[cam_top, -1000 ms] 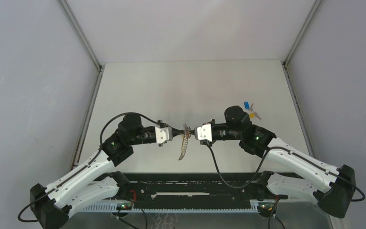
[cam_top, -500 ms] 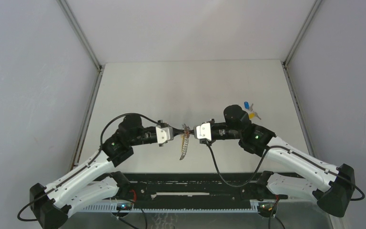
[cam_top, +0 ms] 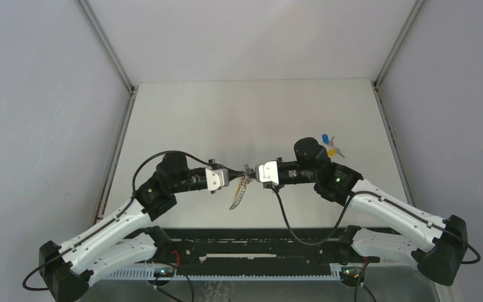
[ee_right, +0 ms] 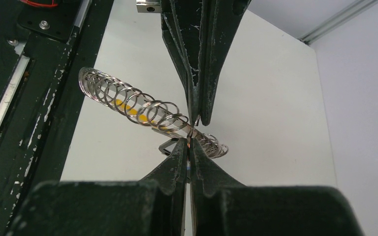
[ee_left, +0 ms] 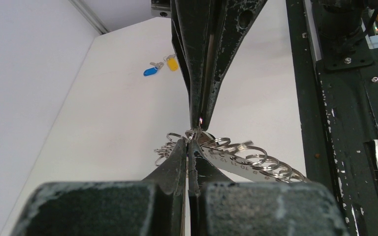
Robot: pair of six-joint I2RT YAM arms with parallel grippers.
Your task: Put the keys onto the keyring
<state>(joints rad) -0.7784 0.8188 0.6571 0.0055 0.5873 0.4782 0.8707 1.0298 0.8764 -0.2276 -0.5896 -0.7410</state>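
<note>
Both arms are meeting tip to tip above the table (cam_top: pixel 226 113). The left gripper (cam_top: pixel 240 176) and right gripper (cam_top: pixel 252 173) are each pinching the keyring (cam_top: pixel 237 195) with jaws fully closed. This strip of steel split rings is dangling just below the fingertips. The step in hand appears to be steadying or prising one ring, and no key is threaded yet. The keys (cam_top: pixel 330 146), blue- and yellow-headed, are lying well behind the right gripper, beside its arm. Next, one gripper will likely be letting go to fetch a key, and nothing but that arm seems to be crowding them.
</note>
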